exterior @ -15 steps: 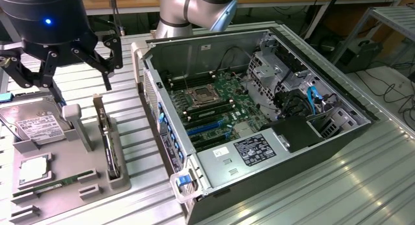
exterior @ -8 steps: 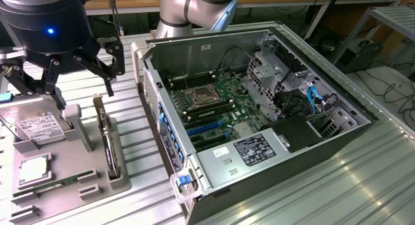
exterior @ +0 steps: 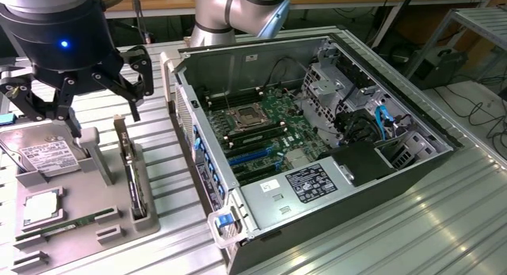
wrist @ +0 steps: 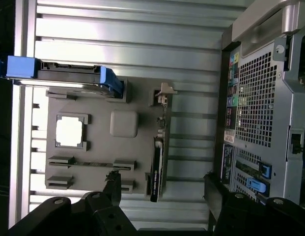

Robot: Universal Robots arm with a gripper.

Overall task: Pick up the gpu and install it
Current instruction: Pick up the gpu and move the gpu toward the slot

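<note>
— What's hard to make out?
— The gpu [exterior: 132, 179] stands on edge in the grey tray [exterior: 91, 198], so only its thin edge shows.
— And the gripper [exterior: 107, 126]?
— Jaws spread apart, empty, above the tray. In the exterior view the gpu sits at its five o'clock, untouched.

A blue light [exterior: 64, 44] is being shown on the black gripper [exterior: 107, 125] with linked fingers [exterior: 120, 79]; a silver-grey arm [exterior: 228, 13] is being displayed.
</note>
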